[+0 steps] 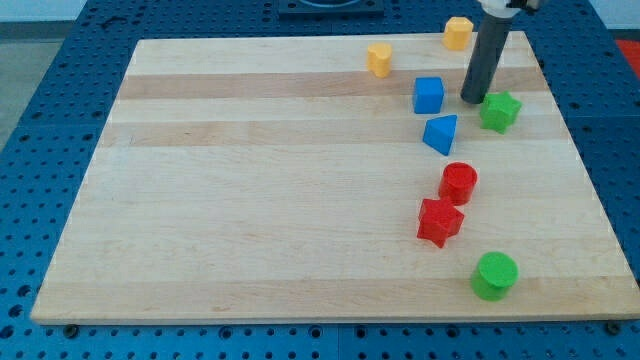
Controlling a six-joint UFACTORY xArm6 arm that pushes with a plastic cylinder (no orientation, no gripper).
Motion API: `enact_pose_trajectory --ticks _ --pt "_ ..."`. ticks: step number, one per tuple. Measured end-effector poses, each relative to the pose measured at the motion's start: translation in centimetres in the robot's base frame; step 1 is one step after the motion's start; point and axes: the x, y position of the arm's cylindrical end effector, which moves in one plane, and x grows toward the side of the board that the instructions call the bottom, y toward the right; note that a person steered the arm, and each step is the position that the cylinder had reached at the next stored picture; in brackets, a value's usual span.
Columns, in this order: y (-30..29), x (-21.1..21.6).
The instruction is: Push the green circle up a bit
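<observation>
The green circle is a short green cylinder near the view's bottom right of the wooden board. My tip is at the end of the dark rod in the upper right, far above the green circle. It stands just left of the green star and right of the blue cube. Between my tip and the green circle lie the blue triangular block, the red circle and the red star.
A yellow block sits near the board's top edge, and another yellow block sits at the top right, beside the rod. The board's bottom edge runs close to the green circle. Blue perforated table surrounds the board.
</observation>
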Motion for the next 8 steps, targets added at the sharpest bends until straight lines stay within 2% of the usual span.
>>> enact_pose_trajectory --ticks 1,2,3,4,5,8 --pt "1.3 1.2" --pt "0.1 1.4" --pt "-5.3 1.5" --pt "-9.6 3.6" --pt "-11.4 7.9" --pt "-11.7 25.5"
